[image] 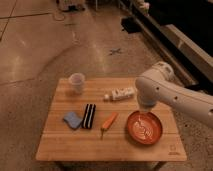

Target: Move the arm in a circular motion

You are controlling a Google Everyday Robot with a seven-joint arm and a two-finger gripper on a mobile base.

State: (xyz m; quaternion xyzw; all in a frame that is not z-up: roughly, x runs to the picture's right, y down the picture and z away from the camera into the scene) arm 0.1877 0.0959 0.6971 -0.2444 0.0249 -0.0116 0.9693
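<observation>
Setting: polished concrete floor [35, 45] under a low wooden table [112, 145], with a dark cross mark [115, 51] on the floor beyond the table's far edge.
Arm: the arm [172, 95], glossy white with thick rounded segments, comes in from the right edge and reaches over the table's right end; its bulbous joint sits above the far right part of the tabletop.
Gripper: the gripper [144, 113] hangs from the arm's downward segment directly over the far rim of the bowl; whether it touches the bowl cannot be told.
Jaws: cannot tell whether they stand open or closed, since the wrist hides them.
Bowl: an orange-red bowl [134, 134] rests on the right side of the table, below the arm, with pale streaks inside it.
Tube: a white tube-like item [120, 93] lies on its side just beyond the bowl toward the far edge, close beside the arm's lower segment.
Carrot: a small orange carrot-shaped piece [108, 122] lies left of the bowl, near it but apart, angled with its green end toward the near edge.
Striped block: a black-and-white striped block [89, 115] lies left of the carrot-shaped piece.
Blue piece: a blue sponge-like piece [73, 119] lies just beside the striped block, on the side away from the bowl.
Cup: a pale cup [77, 82] stands upright well apart from the bowl, near the table's far left corner.
Background: dark equipment and a long pale rail [175, 35] run along the right, beyond the table.
</observation>
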